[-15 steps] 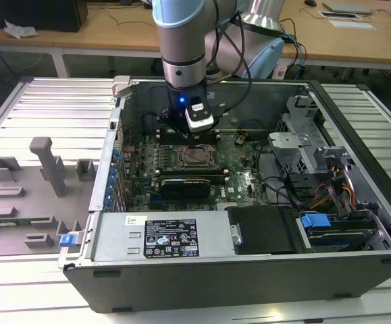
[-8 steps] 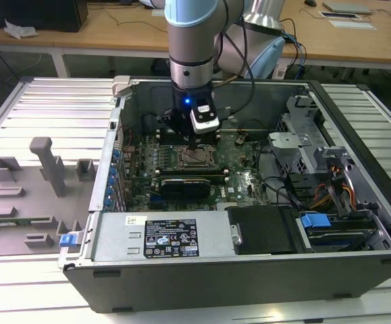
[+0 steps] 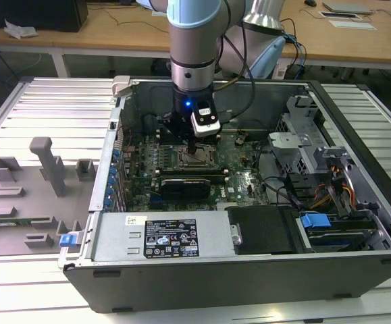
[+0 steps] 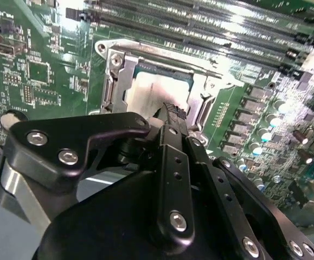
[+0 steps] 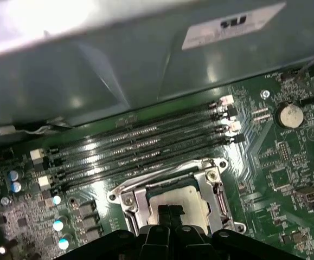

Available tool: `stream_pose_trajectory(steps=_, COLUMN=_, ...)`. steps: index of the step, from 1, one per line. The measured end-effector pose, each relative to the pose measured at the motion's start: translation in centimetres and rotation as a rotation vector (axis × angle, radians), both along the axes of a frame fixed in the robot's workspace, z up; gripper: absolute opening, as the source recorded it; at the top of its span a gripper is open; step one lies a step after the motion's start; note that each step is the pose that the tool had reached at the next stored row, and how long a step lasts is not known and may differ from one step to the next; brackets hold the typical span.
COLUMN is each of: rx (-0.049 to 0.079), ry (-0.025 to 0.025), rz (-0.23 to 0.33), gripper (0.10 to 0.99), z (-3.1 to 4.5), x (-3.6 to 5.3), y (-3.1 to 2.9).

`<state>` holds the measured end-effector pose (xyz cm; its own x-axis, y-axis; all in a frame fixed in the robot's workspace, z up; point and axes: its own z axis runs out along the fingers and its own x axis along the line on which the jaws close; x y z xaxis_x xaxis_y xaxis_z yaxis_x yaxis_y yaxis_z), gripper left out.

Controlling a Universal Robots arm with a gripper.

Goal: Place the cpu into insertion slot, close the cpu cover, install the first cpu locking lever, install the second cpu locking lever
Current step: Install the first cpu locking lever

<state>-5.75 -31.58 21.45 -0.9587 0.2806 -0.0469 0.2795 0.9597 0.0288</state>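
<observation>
- Gripper [image 4: 173,111]: black, two-fingered, on the Universal Robots arm [image 3: 192,34], reaching down into the open computer case [image 3: 249,270]. In both wrist views the fingers are pressed together with no gap between them, clenched and holding nothing. Their tips sit over the silvery top of the cpu [image 4: 146,92]; whether they touch it cannot be told.
- Gripper, first wrist view [image 5: 170,212]: the closed tips stand at the near edge of the cpu [image 5: 181,201].
- Gripper, exterior view [image 3: 191,146]: directly above the socket area, mid-board.
- Cpu: flat, square, pale grey, lying level inside the insertion slot [image 4: 109,89], its dark frame visible around the chip.
- Cpu cover [image 5: 213,187]: silvery metal frame lying down flat around the chip, the chip showing through its cut-out centre.
- Locking lever [image 5: 151,176]: thin wire rod running along the far side of the cover, beside the memory slots; whether it is latched cannot be told.
- Memory slots [image 5: 140,146]: four long black rows, parallel, just beyond the socket.
- Motherboard [image 4: 32,59]: green, carrying capacitors [image 4: 265,135] near the socket and a coin cell battery [image 5: 289,115] well apart from it.
- Case contents, exterior view: power supply [image 3: 161,236] with a label along the near wall; drive bay [image 3: 330,223] with a blue tab on the exterior view's right.
- Grey fixture tray [image 3: 33,189]: outside the case on the exterior view's left.
</observation>
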Motion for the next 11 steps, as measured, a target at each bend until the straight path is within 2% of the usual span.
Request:
stream_pose_trajectory(steps=6, rx=0.0, ry=0.0002, rz=0.004, gripper=0.106, z=0.01, x=0.2, y=-0.01)
stream_pose_trajectory(steps=9, rx=0.0, ry=0.0, rz=0.039, gripper=0.106, z=0.0, x=0.62, y=-0.01)
stream_pose_trajectory(steps=11, rx=0.0, ry=0.0, rz=0.117, gripper=0.106, z=-0.03, x=0.65, y=0.0)
